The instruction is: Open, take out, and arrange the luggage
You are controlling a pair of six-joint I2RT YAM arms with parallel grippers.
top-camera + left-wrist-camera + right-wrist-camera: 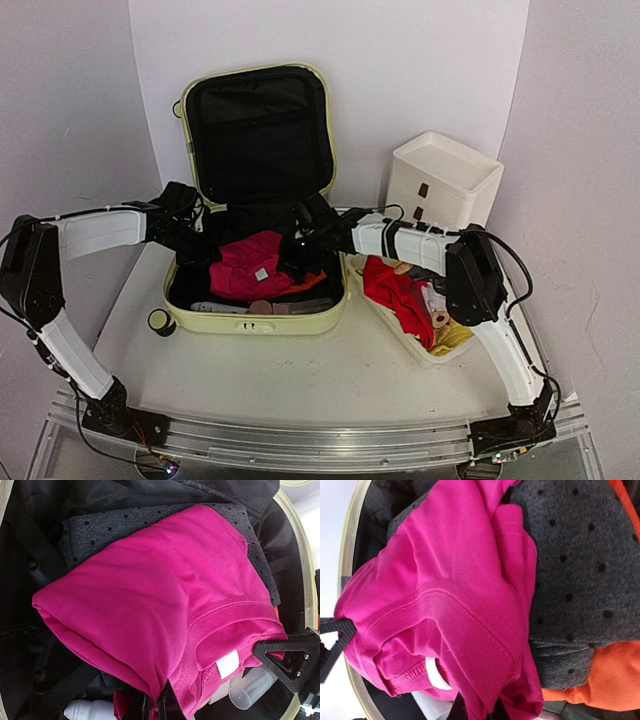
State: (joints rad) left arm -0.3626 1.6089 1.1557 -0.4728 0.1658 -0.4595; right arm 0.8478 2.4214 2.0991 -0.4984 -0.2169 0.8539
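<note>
Both jaws inside the open luggage (pixel 212 322), tight on pink shirt (pixel 245 268).

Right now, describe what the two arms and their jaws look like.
Both the left arm and right arm have white shell-covered links joined by bulky black joint housings. Thin black cables loop along each. The bases sit on a silver rail. The jaws are black plastic, with a triangular cut-out and small screws.

Raised lid (pixel 260 130) of the luggage (pixel 262 323) walls off the rear; heaped basket (pixel 405 346) hems the right; bare worktop (pixel 300 385) in front leaves passage.
</note>
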